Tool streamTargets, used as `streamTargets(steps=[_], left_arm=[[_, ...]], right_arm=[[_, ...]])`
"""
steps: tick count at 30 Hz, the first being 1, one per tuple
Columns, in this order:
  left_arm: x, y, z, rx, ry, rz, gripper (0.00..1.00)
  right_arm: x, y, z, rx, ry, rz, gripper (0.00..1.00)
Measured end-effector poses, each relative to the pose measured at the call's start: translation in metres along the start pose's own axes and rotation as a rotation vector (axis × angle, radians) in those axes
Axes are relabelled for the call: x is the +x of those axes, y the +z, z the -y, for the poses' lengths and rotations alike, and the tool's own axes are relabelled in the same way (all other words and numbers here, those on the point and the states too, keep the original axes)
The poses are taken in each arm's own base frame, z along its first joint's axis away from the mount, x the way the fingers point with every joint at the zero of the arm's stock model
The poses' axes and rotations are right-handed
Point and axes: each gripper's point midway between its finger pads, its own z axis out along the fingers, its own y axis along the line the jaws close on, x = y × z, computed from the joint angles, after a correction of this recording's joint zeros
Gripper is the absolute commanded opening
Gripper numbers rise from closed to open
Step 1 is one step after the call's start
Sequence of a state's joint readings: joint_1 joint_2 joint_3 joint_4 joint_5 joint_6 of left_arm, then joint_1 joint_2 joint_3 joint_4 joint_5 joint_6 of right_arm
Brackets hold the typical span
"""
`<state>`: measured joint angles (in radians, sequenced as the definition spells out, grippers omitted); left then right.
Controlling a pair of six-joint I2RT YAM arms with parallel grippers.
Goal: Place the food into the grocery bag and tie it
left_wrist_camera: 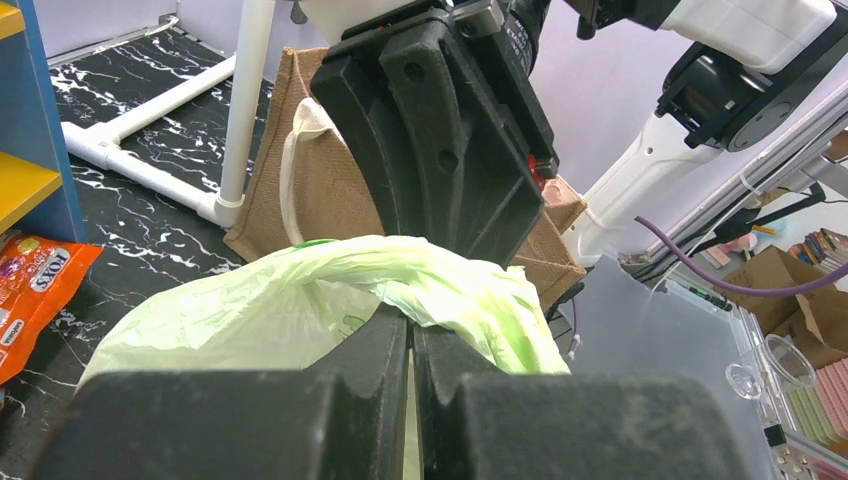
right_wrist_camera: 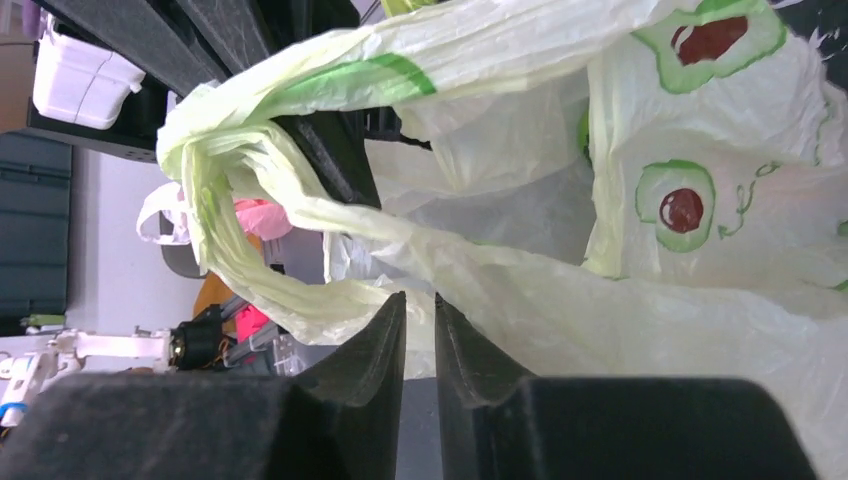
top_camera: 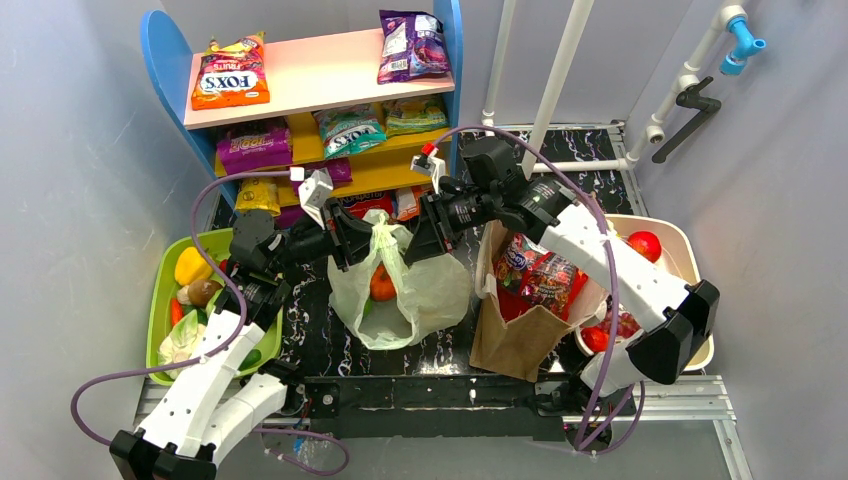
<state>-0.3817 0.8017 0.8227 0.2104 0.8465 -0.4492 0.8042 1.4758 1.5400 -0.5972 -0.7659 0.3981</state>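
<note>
The pale-green grocery bag (top_camera: 425, 295) stands at the table's middle, and its handles are gathered into a twist (top_camera: 387, 235) between my two grippers. An orange-red piece of food (top_camera: 382, 283) shows through the film, with a green piece below it. My left gripper (top_camera: 352, 243) (left_wrist_camera: 412, 325) is shut on a fold of the bag (left_wrist_camera: 300, 300). My right gripper (top_camera: 418, 243) (right_wrist_camera: 420, 300) faces it from the right. Its jaws stand a narrow gap apart, with a strand of the bag (right_wrist_camera: 300, 290) lying across the tips. A yellow piece of food (top_camera: 192, 265) lies in the green tray.
A green tray (top_camera: 158, 310) with more vegetables sits at the left. A brown paper bag (top_camera: 520, 330) holding snack packets stands right of the grocery bag. A beige basin (top_camera: 690, 255) with a red tomato (top_camera: 645, 245) is at the far right. A shelf (top_camera: 320, 70) of snacks stands behind.
</note>
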Motion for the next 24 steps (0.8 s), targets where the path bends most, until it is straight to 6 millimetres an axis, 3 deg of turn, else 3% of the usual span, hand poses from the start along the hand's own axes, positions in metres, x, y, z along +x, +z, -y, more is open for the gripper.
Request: streamTargets(steps=[8, 12, 20, 24], left_arm=[[-0.002, 0.000, 0.001, 0.003, 0.003, 0.006, 0.00], [-0.004, 0.000, 0.001, 0.004, 0.006, 0.013, 0.00], [-0.007, 0.000, 0.000, -0.012, -0.001, 0.027, 0.00], [-0.010, -0.001, -0.001, -0.033, -0.004, 0.044, 0.00]], right_arm=[[-0.009, 0.013, -0.005, -0.091, 0.020, 0.054, 0.24], [-0.019, 0.018, -0.017, -0.148, -0.012, 0.094, 0.26], [-0.021, 0.030, -0.028, -0.237, -0.063, 0.141, 0.45], [-0.026, 0.034, -0.036, -0.282, -0.113, 0.172, 0.48]])
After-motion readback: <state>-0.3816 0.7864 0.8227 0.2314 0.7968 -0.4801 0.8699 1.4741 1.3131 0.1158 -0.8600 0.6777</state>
